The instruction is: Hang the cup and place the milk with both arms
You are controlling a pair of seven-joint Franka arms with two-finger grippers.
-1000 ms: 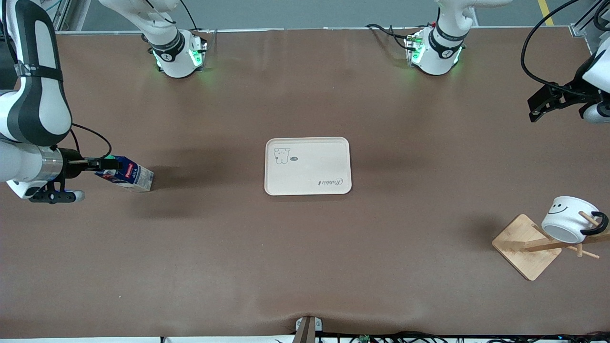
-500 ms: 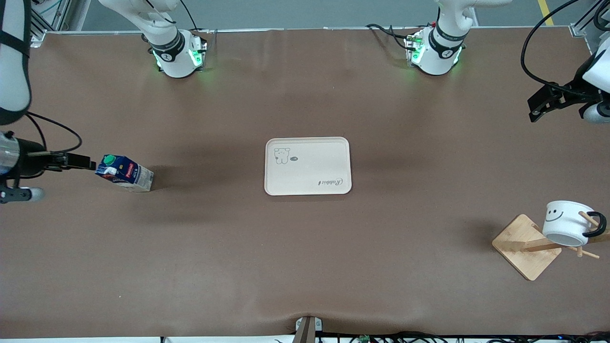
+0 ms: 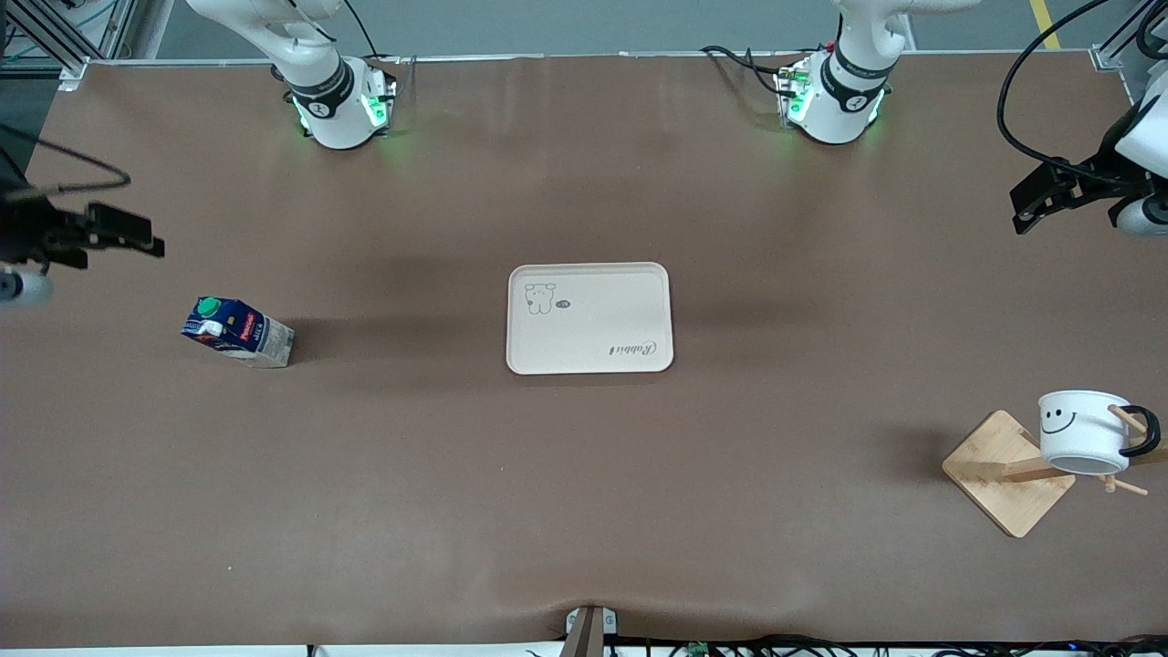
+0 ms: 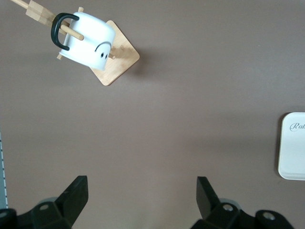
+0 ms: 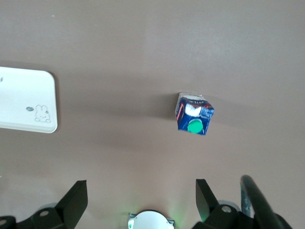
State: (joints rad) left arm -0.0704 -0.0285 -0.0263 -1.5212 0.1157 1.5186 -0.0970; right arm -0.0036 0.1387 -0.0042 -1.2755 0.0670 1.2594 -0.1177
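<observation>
The milk (image 3: 237, 330) stands by itself on the brown table toward the right arm's end; the right wrist view shows its green cap from above (image 5: 194, 114). My right gripper (image 3: 146, 235) hangs open and empty over the table's edge at that end, well apart from the carton (image 5: 140, 198). The cup (image 3: 1081, 431) hangs by its black handle on a peg of the wooden rack (image 3: 1004, 474); it also shows in the left wrist view (image 4: 88, 40). My left gripper (image 3: 1022, 208) waits open and empty over the left arm's end of the table (image 4: 141, 195).
A cream tray (image 3: 589, 318) with a small printed animal lies flat at the table's middle, its rim showing in both wrist views (image 4: 291, 145) (image 5: 26, 100). The two arm bases (image 3: 338, 105) (image 3: 832, 99) glow green. Cables trail by the left arm.
My right gripper has drawn back from the milk and risen, leaving the carton standing alone. The cup has swung a little and hangs lower on its peg. The left arm is still.
</observation>
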